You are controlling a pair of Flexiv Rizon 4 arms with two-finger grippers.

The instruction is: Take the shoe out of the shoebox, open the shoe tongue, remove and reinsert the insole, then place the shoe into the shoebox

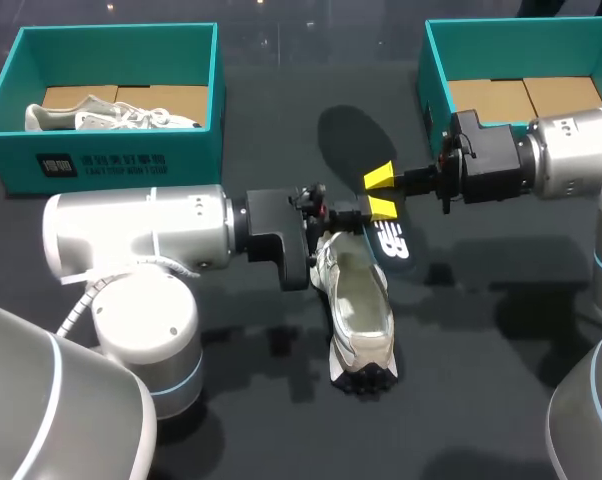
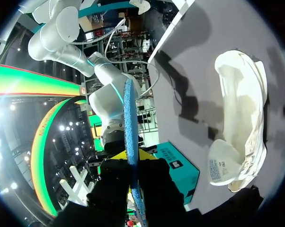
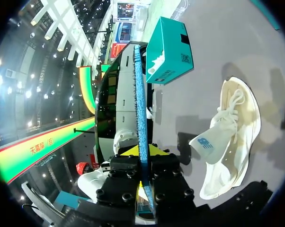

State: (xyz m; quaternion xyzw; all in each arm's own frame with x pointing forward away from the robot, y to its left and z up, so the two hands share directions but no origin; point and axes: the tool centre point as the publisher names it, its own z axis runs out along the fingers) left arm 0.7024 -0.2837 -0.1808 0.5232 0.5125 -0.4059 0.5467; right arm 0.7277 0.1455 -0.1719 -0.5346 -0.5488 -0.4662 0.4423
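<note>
Insole (image 1: 391, 243) in left pincer (image 2: 133, 165) (right pincer (image 3: 143, 158) too)

Two teal shoeboxes (image 1: 111, 160), two pale shoes (image 1: 361, 300), one dark insole (image 1: 391, 243)

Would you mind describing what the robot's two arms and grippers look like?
The left arm and right arm are rounded silver-white cylinders with thin light-blue rings at some joints. A white coiled cable hangs beside the left one. The left gripper and right gripper are blocky black units with bright yellow, wedge-shaped tips.
</note>
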